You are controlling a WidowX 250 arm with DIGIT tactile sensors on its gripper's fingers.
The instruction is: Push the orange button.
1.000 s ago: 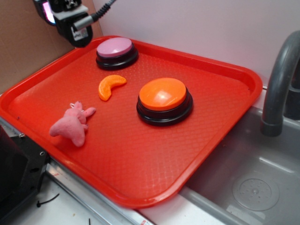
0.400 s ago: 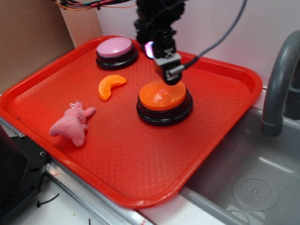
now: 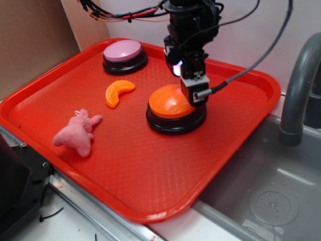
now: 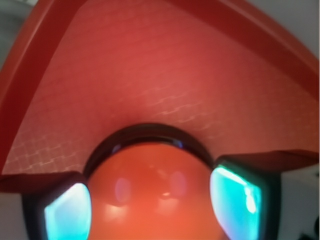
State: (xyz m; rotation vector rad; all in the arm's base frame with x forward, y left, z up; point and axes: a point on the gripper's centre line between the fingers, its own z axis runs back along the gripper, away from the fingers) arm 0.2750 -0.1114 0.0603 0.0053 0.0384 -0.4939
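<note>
Orange button (image 3: 170,103): round, so no long axis; its glossy dome faces straight up from a black ring base. It sits right of centre on the tray, toward the far side.
Orange button, wrist view (image 4: 155,195): fills the lower middle of the picture, smooth and shiny with soft highlights, the black rim arcing along its far edge.
Gripper (image 3: 196,98): black, hanging from above over the button's right far part, its tip at or touching the dome; contact cannot be told for sure.
Fingers (image 4: 235,197): 2 pads glow teal at either side of the dome in the wrist view, standing apart with the button between them, open and holding nothing.
Tray (image 3: 150,165): red plastic, rounded corners, raised rim, fine diamond-pattern texture.
Pink buzzer (image 3: 124,54): round lilac-pink top on a black base, far left on the tray, well apart from the orange button.
Fruit slice (image 3: 118,92): small orange crescent, between the 2 buzzers.
Plush toy (image 3: 76,133): pink, fuzzy, near left.
Sink (image 3: 271,186): grey basin to the right of the tray, with a grey curved faucet (image 3: 298,85).
</note>
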